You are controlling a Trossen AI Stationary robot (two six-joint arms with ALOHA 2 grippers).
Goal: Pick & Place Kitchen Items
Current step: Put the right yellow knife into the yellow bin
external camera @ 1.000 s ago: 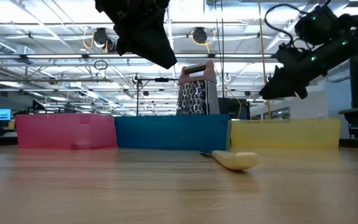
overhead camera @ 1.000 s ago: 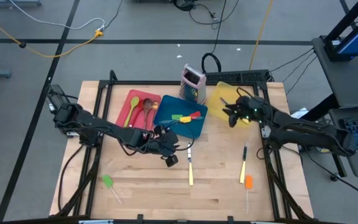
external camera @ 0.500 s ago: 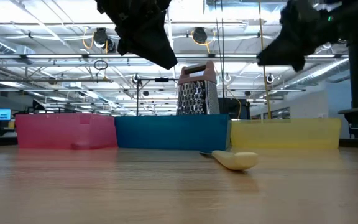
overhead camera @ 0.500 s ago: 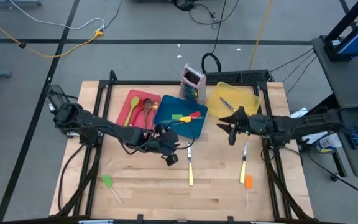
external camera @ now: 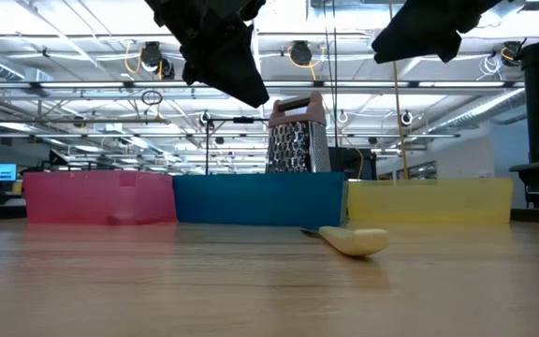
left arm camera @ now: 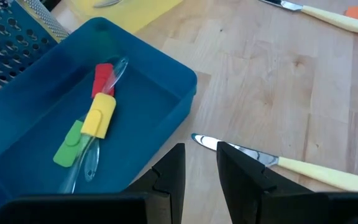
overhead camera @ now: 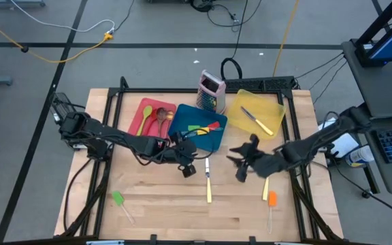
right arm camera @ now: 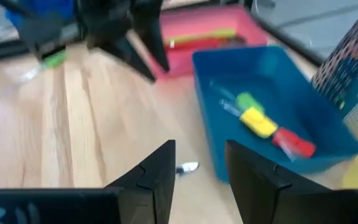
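— Hands first: where are they sitting?

— Left hand [overhead camera: 188, 168] is hanging over the tabletop [overhead camera: 162, 204] just off the near edge of the blue tray [overhead camera: 182, 129], fingers [left arm camera: 173, 171] parted a little and gripping nothing. Right hand [overhead camera: 240, 162] is hovering above the bare wood between the two pale-handled knives, released, its fingers [right arm camera: 160, 171] spread with only air between them.

— And the kitchen items?

— Green, yellow and red spatulas [left arm camera: 95, 124] are lying in a row inside the blue tray. Spoons [overhead camera: 156, 117] are resting in the red tray [overhead camera: 141, 109]. One pale-handled knife [overhead camera: 256, 121] is lying at a slant in the yellow tray [overhead camera: 278, 103].

— What is lying loose on the tabletop?

— A pale-handled knife [overhead camera: 208, 182] is lying just beside the left hand, its blade tip [left arm camera: 199, 140] pointing toward the blue tray's corner. A second knife [overhead camera: 265, 188] is lying by the right arm, with an orange spatula [overhead camera: 271, 202] just beside it. A green spatula [overhead camera: 119, 201] is sitting well apart, near the front left of the tabletop.

— Anything else standing there?

— A metal box grater [overhead camera: 211, 90] with a pink top is standing upright behind the blue tray, between it and the yellow one.
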